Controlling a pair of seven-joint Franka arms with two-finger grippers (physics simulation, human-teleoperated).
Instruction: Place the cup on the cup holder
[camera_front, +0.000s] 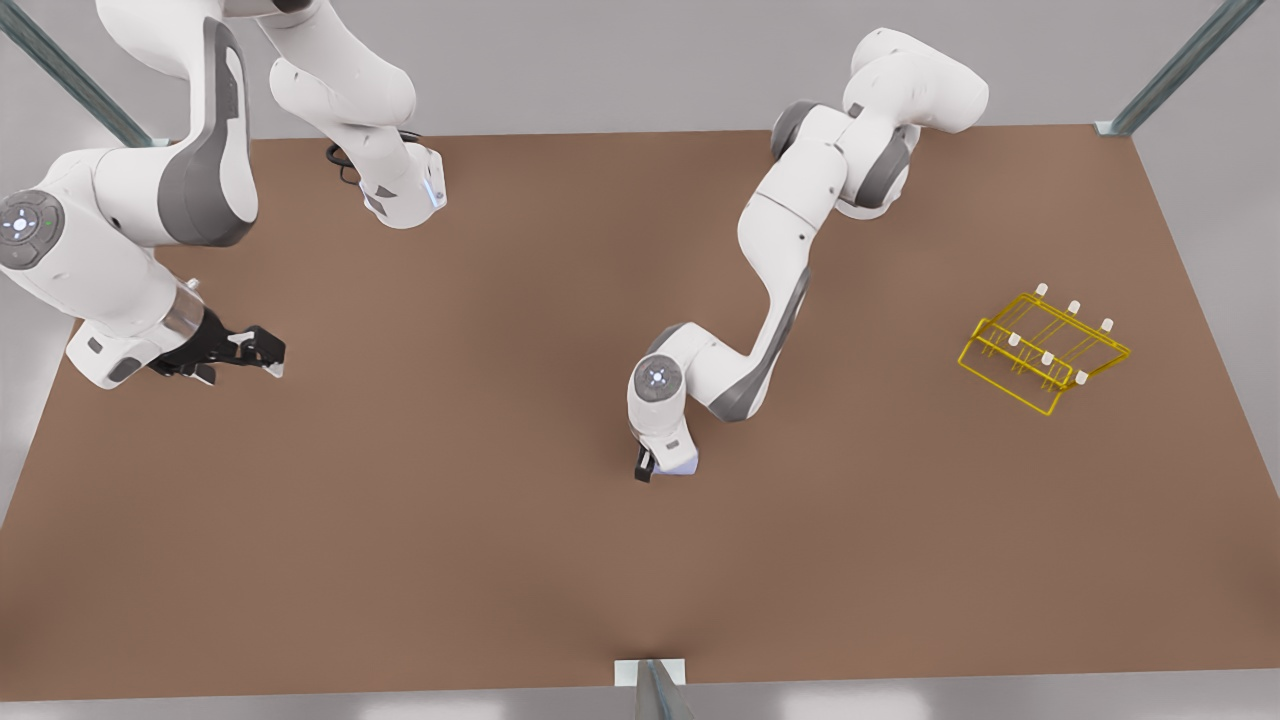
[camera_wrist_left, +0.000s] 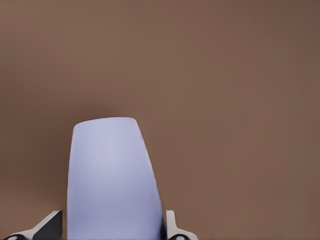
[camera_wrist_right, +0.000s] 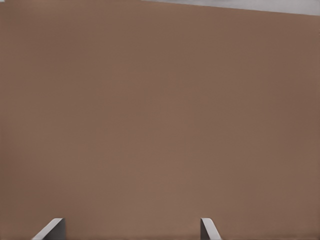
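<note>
The lavender-blue cup (camera_wrist_left: 112, 175) sits between the fingers of my left gripper (camera_wrist_left: 114, 227), which is still open around it, a gap showing between the left fingertip and the cup. In the front view this gripper (camera_front: 662, 468) is low over the middle of the brown table, and a sliver of the cup (camera_front: 686, 464) peeks out beneath the hand. The yellow wire cup holder (camera_front: 1043, 350) with white-capped pegs stands far off at the front view's right. My right gripper (camera_front: 268, 356) waits open at the front view's left, holding nothing; its fingertips (camera_wrist_right: 52, 227) frame bare tabletop.
The brown table (camera_front: 450, 560) spreads wide between the cup and the holder. A bracket (camera_front: 650, 675) sits at the middle of the table's near edge. Metal frame posts (camera_front: 1180, 65) rise at the far corners.
</note>
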